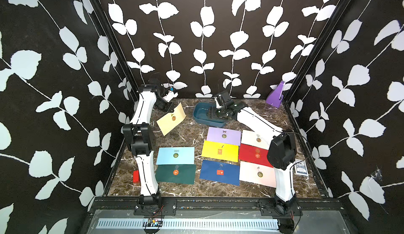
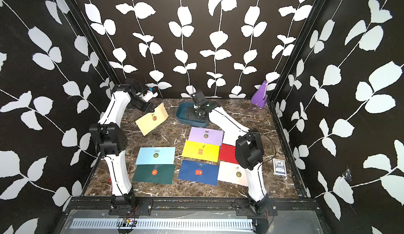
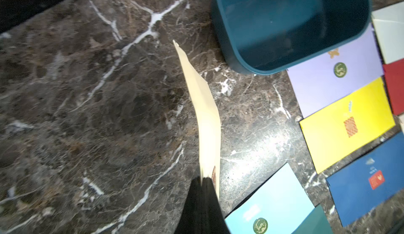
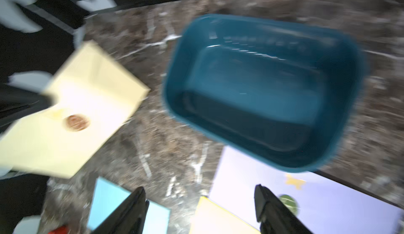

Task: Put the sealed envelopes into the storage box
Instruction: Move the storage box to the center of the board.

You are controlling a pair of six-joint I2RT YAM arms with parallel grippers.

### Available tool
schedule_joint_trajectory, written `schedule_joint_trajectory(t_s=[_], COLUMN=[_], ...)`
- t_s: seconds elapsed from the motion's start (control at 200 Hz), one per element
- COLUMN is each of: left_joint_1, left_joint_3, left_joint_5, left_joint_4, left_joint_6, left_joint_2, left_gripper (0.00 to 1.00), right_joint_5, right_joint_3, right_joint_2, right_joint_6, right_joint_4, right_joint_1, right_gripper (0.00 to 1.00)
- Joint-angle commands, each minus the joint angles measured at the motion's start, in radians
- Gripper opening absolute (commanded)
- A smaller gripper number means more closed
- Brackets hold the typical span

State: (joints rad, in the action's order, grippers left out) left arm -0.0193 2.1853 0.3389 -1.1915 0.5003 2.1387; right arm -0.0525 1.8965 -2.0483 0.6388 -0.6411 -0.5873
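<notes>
The left gripper (image 3: 204, 179) pinches the tilted cream envelope (image 1: 171, 121) at nine o'clock from the box (image 1: 200, 113). The right gripper (image 4: 200, 188) hangs open over the box; eight other envelopes (image 1: 219, 150) lie toward six o'clock.

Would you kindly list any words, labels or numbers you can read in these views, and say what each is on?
Light blue envelope: small printed line, too small to read.
Its green seal: gold script, not legible.
Navy envelope: red heart sticker, lettering blurred.
Card box: print too small.
Nothing can be quoted with confidence.
</notes>
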Motion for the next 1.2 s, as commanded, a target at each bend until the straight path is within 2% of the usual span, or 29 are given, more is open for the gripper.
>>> schedule_joint_trajectory(t_s=[0.0, 0.155, 0.605, 0.77, 0.89, 0.985, 1.195], left_joint_1=[-0.054, -0.128, -0.251, -0.274, -0.275, -0.275, -0.275], left_joint_3=[-0.033, -0.038, 0.003, 0.021, 0.026, 0.027, 0.017], left_joint_5=[-0.134, -0.182, -0.177, -0.192, -0.174, -0.113, -0.029], left_joint_4=[0.069, 0.097, 0.109, 0.11, 0.115, 0.106, 0.026], left_joint_6=[-0.088, -0.096, -0.04, -0.02, -0.007, 0.032, 0.207], left_joint_2=[-0.12, -0.184, -0.186, -0.183, -0.181, -0.177, -0.163], left_gripper=[0.01, 0.01, 0.0, 0.01, 0.01, 0.01, 0.01], right_joint_5=[0.119, 0.184, 0.077, 0.058, 0.04, 0.004, -0.083], right_joint_3=[-0.037, 0.009, 0.165, 0.224, 0.245, 0.257, 0.315], right_joint_2=[-0.009, -0.067, -0.239, -0.288, -0.307, -0.316, -0.346], right_joint_6=[0.022, -0.024, -0.075, -0.061, -0.055, -0.07, -0.147], right_joint_4=[-0.118, -0.176, -0.137, -0.135, -0.132, -0.12, -0.114], right_joint_1=[0.055, 0.089, 0.126, 0.128, 0.13, 0.129, 0.087], right_gripper=[0.71, 0.61, 0.41, 0.4, 0.26, 0.18, 0.15])
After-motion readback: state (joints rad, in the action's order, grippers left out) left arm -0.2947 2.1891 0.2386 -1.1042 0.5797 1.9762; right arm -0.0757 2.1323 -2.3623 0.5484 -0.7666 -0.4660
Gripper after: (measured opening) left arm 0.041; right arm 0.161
